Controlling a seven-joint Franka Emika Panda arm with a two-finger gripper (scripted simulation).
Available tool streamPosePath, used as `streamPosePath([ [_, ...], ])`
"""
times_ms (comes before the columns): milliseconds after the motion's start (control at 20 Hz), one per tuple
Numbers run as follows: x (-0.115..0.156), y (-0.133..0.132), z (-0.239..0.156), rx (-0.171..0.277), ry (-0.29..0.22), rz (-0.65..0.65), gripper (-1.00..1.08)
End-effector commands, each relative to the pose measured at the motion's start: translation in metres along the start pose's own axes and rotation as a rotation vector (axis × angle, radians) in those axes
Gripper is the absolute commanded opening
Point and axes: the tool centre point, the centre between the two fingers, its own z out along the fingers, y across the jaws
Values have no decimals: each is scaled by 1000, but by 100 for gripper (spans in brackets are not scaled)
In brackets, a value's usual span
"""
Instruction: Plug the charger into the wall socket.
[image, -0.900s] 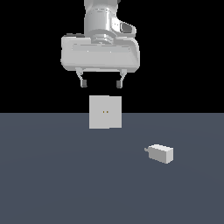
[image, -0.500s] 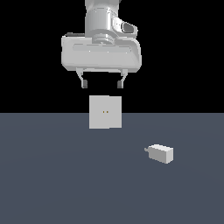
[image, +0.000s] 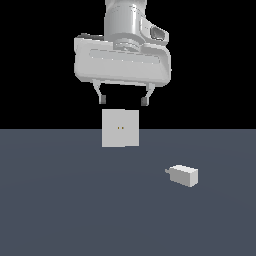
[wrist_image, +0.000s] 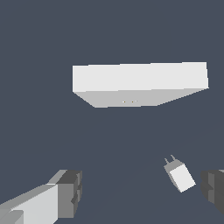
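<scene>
Charger (image: 183, 175) status: not yet grasped, lying flat on the dark grey surface (image: 60, 210), well apart from everything else.

Working from the exterior view's left to its right:

1. Wall socket (image: 120, 128). A light-grey square plate stands upright on the surface, its two tiny yellowish holes facing the camera near the plate's centre. Nothing is inserted in them.

2. Gripper (image: 123, 101). It hangs in the air above the socket plate, clear of it, with its fingers (image: 103, 99) spread wide and nothing between them. The wrist view agrees: both fingertip pads sit at opposite sides of the picture with open floor between.

3. Charger, to the exterior view's right of the socket and nearer the camera. The short prongs point roughly towards the exterior view's left (that is, broadly towards the socket's side, though not lined up with the holes). It rests on its side, untouched.

Progress assessment: in my judgement no step of the task proper is complete. Remaining are the approach to the charger, the grasp, the lift, alignment of the prongs with the holes, and insertion.

Markings: no brand, label or legible writing is visible on any item in either view.
</scene>
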Motion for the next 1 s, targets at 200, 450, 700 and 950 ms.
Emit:
streamPosePath([
  [200, -17, 15, 12, 13, 50, -76, 100],
  [450, -28, 27, 21, 24, 87, -131, 100],
  [700, -37, 38, 30, 34, 120, -181, 100],
  [950, -44, 48, 39, 43, 150, -227, 100],
])
